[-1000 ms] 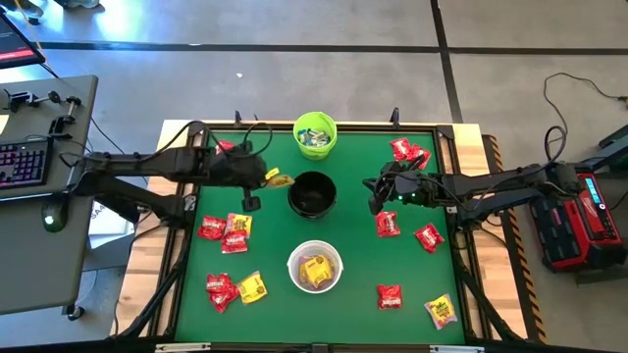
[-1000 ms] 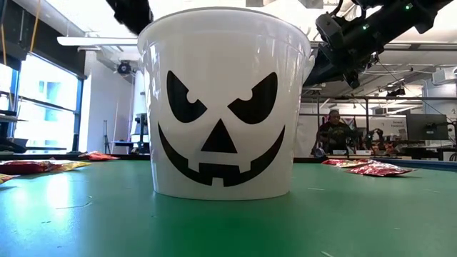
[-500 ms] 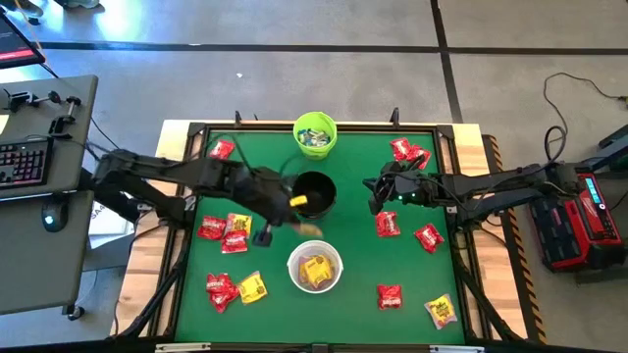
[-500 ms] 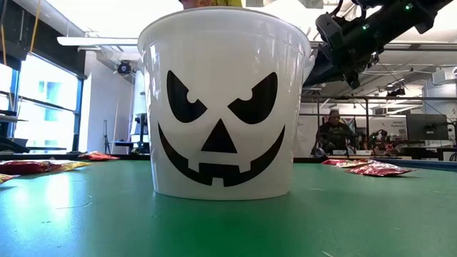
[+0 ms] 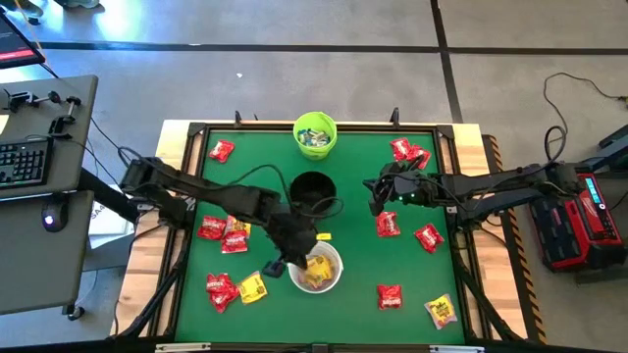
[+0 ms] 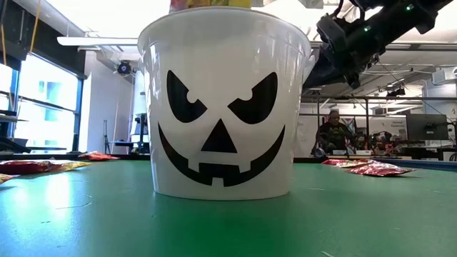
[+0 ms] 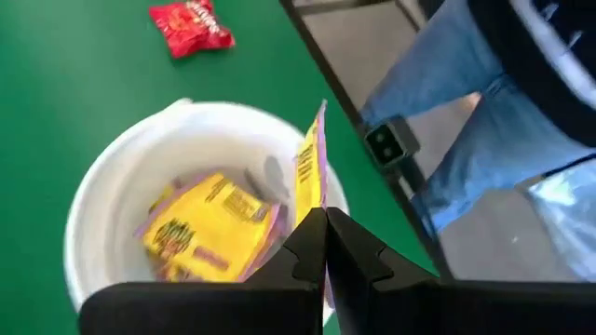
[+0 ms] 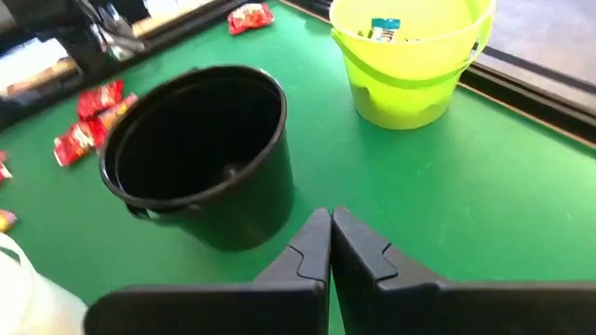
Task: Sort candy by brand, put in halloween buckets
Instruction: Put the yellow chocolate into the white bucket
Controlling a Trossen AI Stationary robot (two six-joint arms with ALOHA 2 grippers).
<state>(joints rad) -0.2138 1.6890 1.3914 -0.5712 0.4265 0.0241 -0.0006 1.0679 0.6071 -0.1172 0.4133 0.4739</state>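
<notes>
A yellow packet (image 7: 310,172) is pinched in the left gripper's (image 7: 325,244) jaws over the white bucket (image 5: 294,272), at six o'clock on the table (image 5: 353,206). The right gripper (image 5: 377,195), jaws pressed together, waits beside the black bucket (image 5: 312,192). Many red packets (image 5: 213,228) remain unsorted.

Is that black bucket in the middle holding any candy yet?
No. The right wrist view looks straight into the black bucket and shows only its dark bare bottom, with no packets inside.

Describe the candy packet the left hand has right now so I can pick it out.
Find the white bucket nearest the table's front edge. The left hand is shut over its rim, pinching a yellow packet edge-on. Other yellow packets lie flat, in that bucket or on the green mat; this one hangs upright.
</notes>
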